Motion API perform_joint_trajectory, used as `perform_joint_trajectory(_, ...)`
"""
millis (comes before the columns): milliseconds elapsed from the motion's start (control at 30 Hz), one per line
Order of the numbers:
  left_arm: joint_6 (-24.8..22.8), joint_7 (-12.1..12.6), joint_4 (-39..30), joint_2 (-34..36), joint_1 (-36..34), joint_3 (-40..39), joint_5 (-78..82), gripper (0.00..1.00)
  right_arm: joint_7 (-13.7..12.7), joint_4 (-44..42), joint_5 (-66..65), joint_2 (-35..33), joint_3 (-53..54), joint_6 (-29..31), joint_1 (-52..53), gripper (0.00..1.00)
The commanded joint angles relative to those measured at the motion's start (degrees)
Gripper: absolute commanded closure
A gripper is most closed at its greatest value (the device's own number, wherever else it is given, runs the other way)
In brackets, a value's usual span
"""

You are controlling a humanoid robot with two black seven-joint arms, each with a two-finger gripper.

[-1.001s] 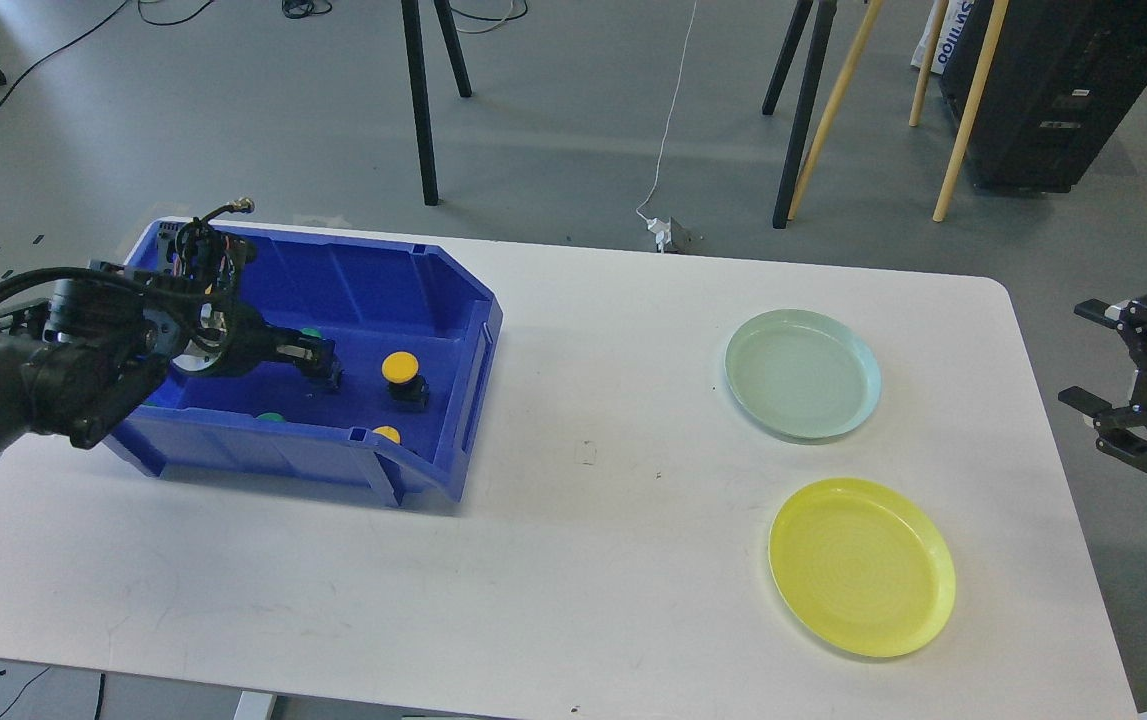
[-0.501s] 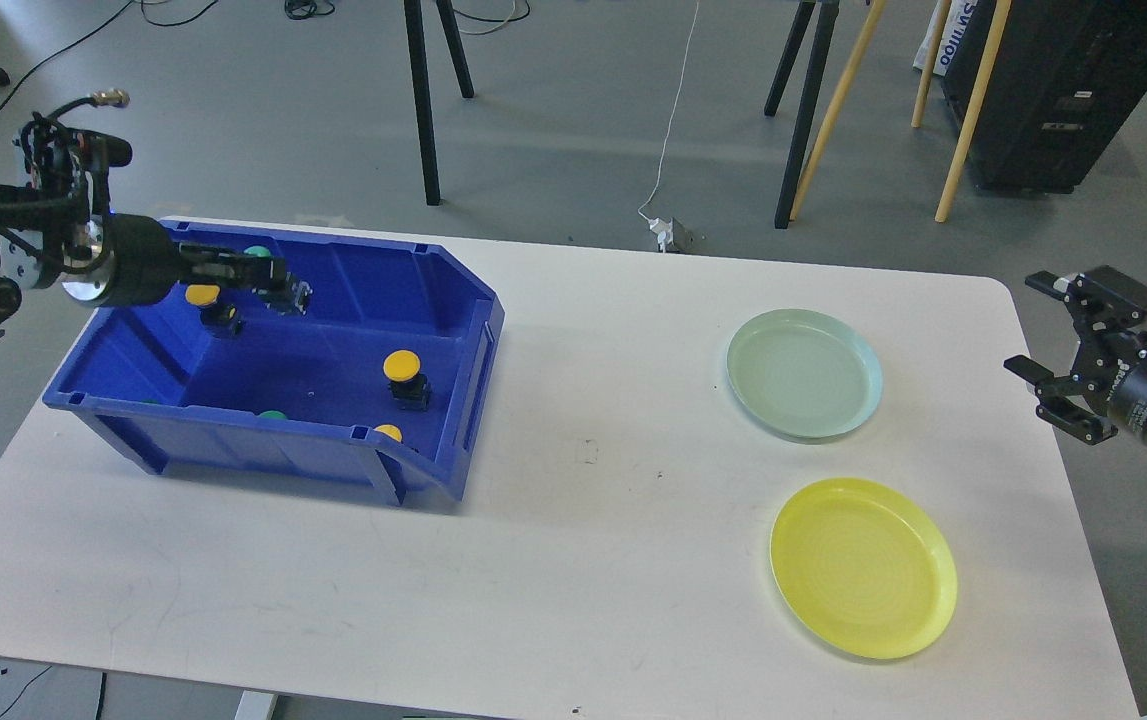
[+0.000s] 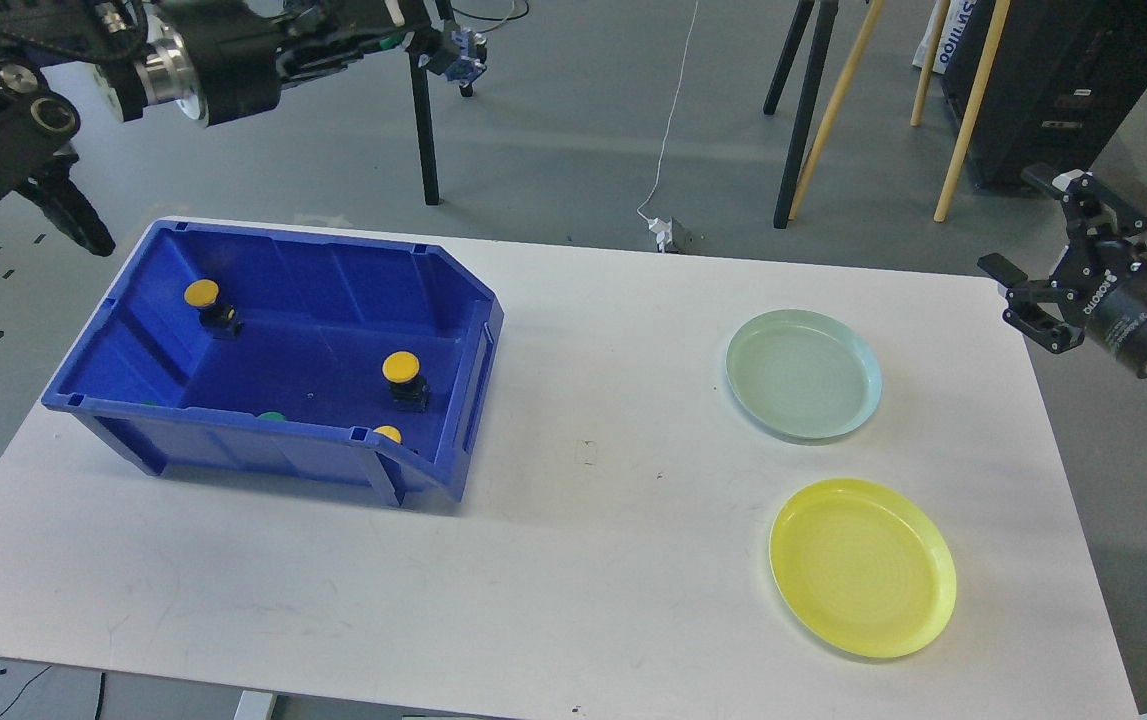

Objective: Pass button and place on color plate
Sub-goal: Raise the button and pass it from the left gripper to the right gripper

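Left hand [image 3: 438,45] at eleven o'clock grips a green-capped plastic button [image 3: 461,62]; right hand [image 3: 1053,250] spread; handover and round pale-green plate [image 3: 803,373] remain.

Our left gripper [image 3: 433,45], raised high above the blue bin [image 3: 333,275], is closed on a green button [image 3: 455,55] with a small blue base. In the bin stand two yellow buttons [image 3: 201,293] and [image 3: 400,367] on black bases; a third yellow cap [image 3: 387,434] and a green cap [image 3: 271,415] peek over the front wall. Right on the table lie a pale green plate [image 3: 803,373] and, nearer us, a yellow plate [image 3: 863,566]
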Motion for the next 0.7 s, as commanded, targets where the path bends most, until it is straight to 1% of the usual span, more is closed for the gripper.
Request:
perform_joint_trajectory(0, 0.0, 0.0, 0.9, -4.8, -0.2, 0.1, -7.0, 0.68, 0.1, 2.3, 0.1, 1.5, 3.3, -0.4, 0.0, 0.02)
perform_joint_trajectory(67, 0.0, 0.0, 2.5, -8.0, -0.2, 0.0, -8.7, 0.68, 0.1, 4.3, 0.1, 2.3, 4.6, -0.6, 0.0, 0.02)
perform_joint_trajectory(200, 0.0, 0.0, 7.6, -15.6, -1.0, 0.0, -9.9, 0.68, -0.3, 9.9, 0.1, 4.1, 6.3, -3.2, 0.1, 0.02)
perform_joint_trajectory(334, 0.0, 0.0, 10.8, -21.1, -2.3, 0.0, -11.3, 0.68, -0.3, 13.0, -0.1, 6.0, 6.6, -3.7, 1.4, 0.01)
perform_joint_trajectory(467, 0.0, 0.0, 12.3, -24.5, -3.1, 0.0, -11.5, 0.68, -0.3, 13.1, -0.1, 7.3, 6.6, -4.3, 2.9, 0.01)
perform_joint_trajectory(668, 0.0, 0.5, 12.5, -26.9, -4.1, 0.0, -11.5, 0.69, -0.3, 13.2, -0.1, 8.1, 6.6, -5.6, 4.6, 0.01)
